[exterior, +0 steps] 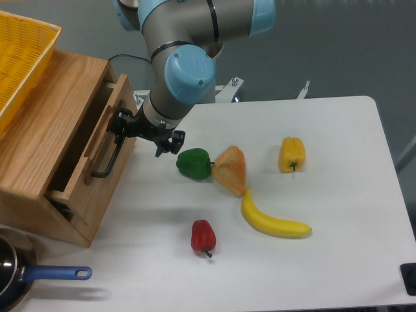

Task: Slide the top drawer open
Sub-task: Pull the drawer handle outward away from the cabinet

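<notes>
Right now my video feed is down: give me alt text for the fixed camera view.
The UR5e's gripper is at the black bar handle of the top drawer, which stands partly pulled out of the oak cabinet. On the white table lie a green pepper, bread wedge, yellow pepper, red pepper and banana.

Green pepper point(194, 163), red pepper point(203, 236), yellow pepper point(292, 155), banana point(273, 221).

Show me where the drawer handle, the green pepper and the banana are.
drawer handle point(109, 162): fixed camera, lower part of the black bar.
green pepper point(194, 163): fixed camera, middle of its body.
banana point(273, 223): fixed camera, middle of the curve.
</notes>
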